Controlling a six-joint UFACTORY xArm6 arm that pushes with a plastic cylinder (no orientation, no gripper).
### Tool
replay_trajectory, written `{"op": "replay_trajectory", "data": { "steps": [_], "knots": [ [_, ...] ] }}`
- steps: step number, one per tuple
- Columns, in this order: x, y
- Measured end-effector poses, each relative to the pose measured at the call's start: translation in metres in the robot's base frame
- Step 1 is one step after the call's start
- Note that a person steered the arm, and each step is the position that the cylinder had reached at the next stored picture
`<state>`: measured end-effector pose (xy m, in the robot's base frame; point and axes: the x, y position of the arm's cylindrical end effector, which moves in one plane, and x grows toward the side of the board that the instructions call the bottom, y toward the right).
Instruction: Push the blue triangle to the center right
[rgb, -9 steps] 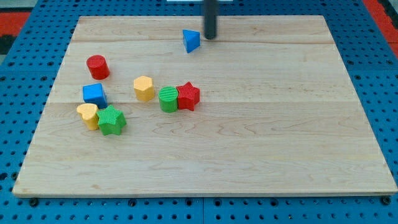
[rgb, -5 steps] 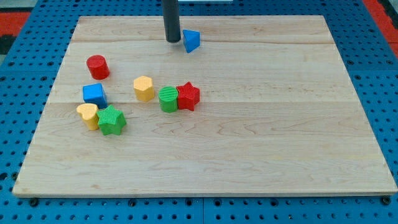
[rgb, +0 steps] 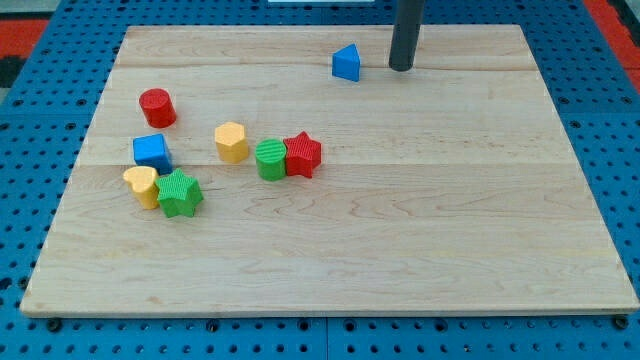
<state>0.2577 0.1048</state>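
The blue triangle (rgb: 347, 63) lies near the top of the wooden board (rgb: 420, 230), a little right of the middle. My tip (rgb: 401, 68) stands just to the triangle's right, apart from it by a small gap. The rod rises straight out of the view's top.
At the left are a red cylinder (rgb: 157, 107), a blue cube (rgb: 151, 152), a yellow heart-like block (rgb: 142, 185) and a green star (rgb: 179, 193). Near the middle are a yellow hexagon (rgb: 231, 141), a green block (rgb: 270, 159) and a red star (rgb: 302, 154) touching it.
The blue triangle has slid to the right along the top. My tip went from its right to its left, then across to its right side again.
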Motion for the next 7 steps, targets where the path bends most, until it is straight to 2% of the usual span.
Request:
{"op": "replay_trajectory", "data": {
  "steps": [1, 2, 3, 4, 5, 6, 7],
  "knots": [
    [-0.052, -0.028],
    [-0.025, -0.089],
    [0.036, -0.022],
    [0.062, 0.000],
    [0.005, 0.001],
    [0.004, -0.041],
    [0.063, -0.045]
  ]
}}
